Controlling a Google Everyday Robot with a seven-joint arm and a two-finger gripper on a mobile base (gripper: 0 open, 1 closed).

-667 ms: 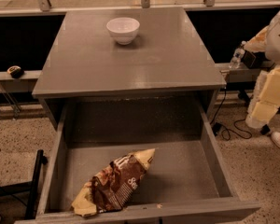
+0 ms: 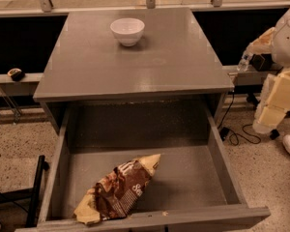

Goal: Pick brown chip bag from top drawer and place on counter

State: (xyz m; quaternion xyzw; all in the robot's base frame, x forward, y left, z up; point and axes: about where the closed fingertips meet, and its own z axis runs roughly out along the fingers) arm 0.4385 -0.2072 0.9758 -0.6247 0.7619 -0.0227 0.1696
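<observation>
The brown chip bag (image 2: 121,190) lies at 7 o'clock in the top drawer (image 2: 183,178): likely light, crinkly, slippery; pinch its middle. The tool (image 2: 274,106) hangs at 3 o'clock; it is fully open.

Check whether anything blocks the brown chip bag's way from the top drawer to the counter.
Nothing visible does. The brown chip bag lies uncovered at the front left of the top drawer; the white bowl sits far back on the counter. The pincer hangs right of the counter, outside the drawer.
</observation>
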